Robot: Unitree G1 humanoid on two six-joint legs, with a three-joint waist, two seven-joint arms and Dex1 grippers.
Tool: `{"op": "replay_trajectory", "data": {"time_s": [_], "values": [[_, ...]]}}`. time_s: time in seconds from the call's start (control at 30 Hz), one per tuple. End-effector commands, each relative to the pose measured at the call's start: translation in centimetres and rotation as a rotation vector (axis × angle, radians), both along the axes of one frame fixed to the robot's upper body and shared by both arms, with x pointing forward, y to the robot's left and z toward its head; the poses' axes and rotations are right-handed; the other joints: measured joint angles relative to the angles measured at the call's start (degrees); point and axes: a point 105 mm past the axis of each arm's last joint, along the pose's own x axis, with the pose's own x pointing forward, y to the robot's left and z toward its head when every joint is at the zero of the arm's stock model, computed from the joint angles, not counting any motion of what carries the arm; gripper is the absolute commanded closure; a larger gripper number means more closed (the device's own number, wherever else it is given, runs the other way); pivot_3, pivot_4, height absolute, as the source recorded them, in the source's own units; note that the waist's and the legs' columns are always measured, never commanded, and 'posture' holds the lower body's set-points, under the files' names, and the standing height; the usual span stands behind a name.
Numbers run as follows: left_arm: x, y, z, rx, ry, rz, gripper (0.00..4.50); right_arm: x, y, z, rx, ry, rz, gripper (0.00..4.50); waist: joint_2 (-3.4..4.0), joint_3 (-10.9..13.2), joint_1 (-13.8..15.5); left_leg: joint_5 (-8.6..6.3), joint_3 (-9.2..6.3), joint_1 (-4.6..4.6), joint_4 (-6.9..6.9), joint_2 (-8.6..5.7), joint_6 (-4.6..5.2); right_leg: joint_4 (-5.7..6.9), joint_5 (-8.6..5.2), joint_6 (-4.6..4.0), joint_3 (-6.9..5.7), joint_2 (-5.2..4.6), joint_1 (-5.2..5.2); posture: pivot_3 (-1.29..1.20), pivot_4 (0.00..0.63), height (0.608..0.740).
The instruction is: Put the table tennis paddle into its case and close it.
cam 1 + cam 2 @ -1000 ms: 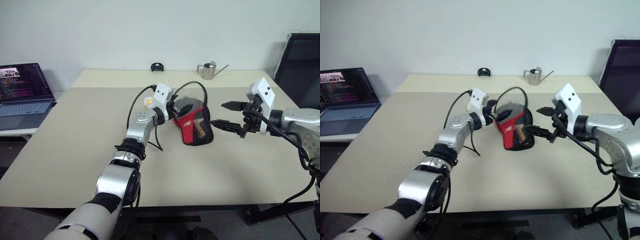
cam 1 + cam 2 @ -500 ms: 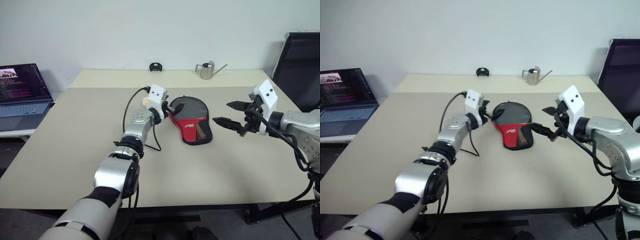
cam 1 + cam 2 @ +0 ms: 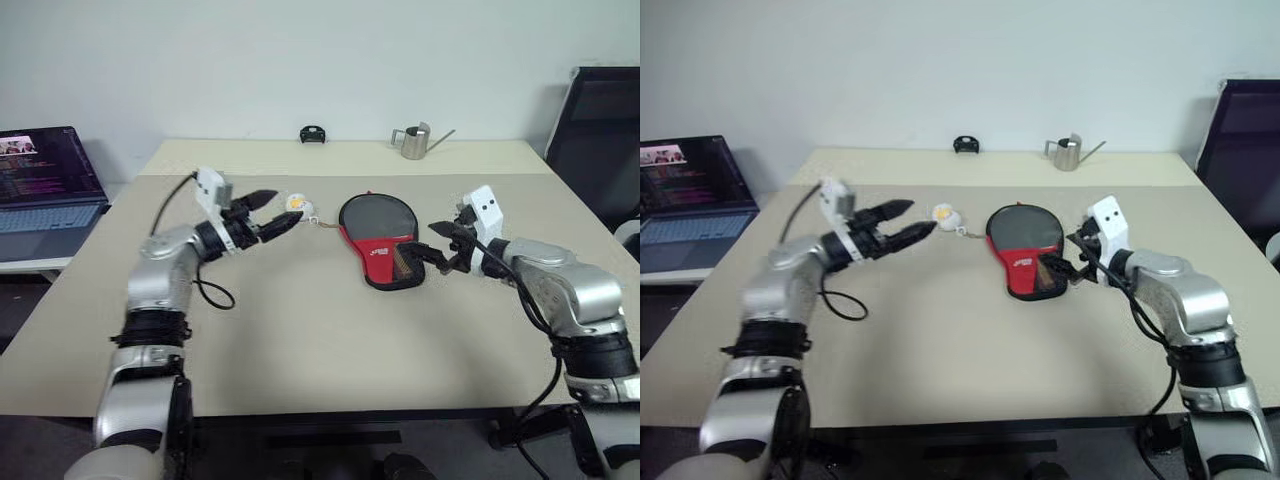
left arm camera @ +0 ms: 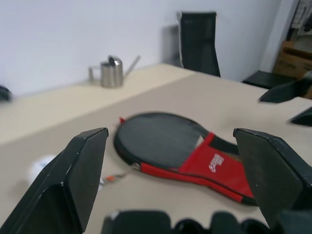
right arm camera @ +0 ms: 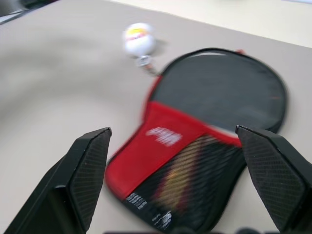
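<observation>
The case lay flat on the counter, between the two claws. Its round black part pointed away from the robot and its red part with the mesh pocket pointed toward it. Through the mesh, something tan and striped showed inside the pouch, maybe the handle of the table tennis paddle, but I could not tell for sure.

The left claw hung above the counter, well to the left of the case. Its two black fingers stood apart with nothing between them. The little white and yellow ball charm sat on the counter just beside the tips of that claw, joined to the case by a thin cord.

The right claw was just to the right of the case, close to the mesh end. Its fingers were also spread wide and held nothing.

Far behind the claws stood a small metal watering can and a little black thing. A laptop sat off past the left claw.
</observation>
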Motion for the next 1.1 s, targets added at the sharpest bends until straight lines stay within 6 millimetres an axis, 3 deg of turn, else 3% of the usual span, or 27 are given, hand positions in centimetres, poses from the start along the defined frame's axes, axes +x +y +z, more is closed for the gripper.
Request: {"op": "replay_trajectory", "data": {"time_s": [0.03,0.2,0.43,0.73,1.1], "values": [[-1.0,0.7,0.9,-0.013,-0.023,0.018,0.0,2.3,-1.2,0.3,-0.047,-0.064,-0.09,0.03,0.0,0.0,0.01,0.0,-0.01,0.0,0.0,0.0,0.0,0.0,0.0,0.0,-0.01,-0.01,0.0,0.0,0.15,0.74],[-2.1,0.5,0.8,-0.007,-0.016,0.005,0.0,4.7,-1.5,-1.4,-0.145,-0.078,-0.14,0.03,-0.01,0.01,-0.17,0.0,0.03,-0.03,-0.02,0.02,0.0,-0.01,0.0,0.0,0.01,-0.01,-0.03,0.0,0.15,0.74],[-2.9,-0.1,1.2,-0.001,-0.01,-0.035,0.0,6.3,-0.9,-3.6,-0.17,-0.037,-0.177,0.03,-0.01,0.0,-0.33,0.0,0.06,-0.01,-0.04,0.03,0.0,0.0,0.0,-0.01,0.03,-0.01,-0.04,0.0,0.15,0.74],[-3.4,-0.6,1.7,0.02,-0.002,-0.089,0.0,7.2,-0.3,-6.0,-0.183,0.062,-0.21,0.03,0.0,0.0,-0.41,0.01,0.08,0.0,-0.05,0.04,-0.02,0.01,0.01,-0.01,0.05,-0.01,-0.04,0.0,0.15,0.74],[-3.4,-0.6,2.1,0.035,-0.015,-0.093,0.0,6.6,1.8,-8.1,-0.218,0.16,-0.121,0.03,0.0,0.0,-1.11,0.01,0.1,0.05,-0.05,0.05,-0.02,0.04,0.01,-0.02,0.07,0.0,-0.03,0.0,0.15,0.74]]}}
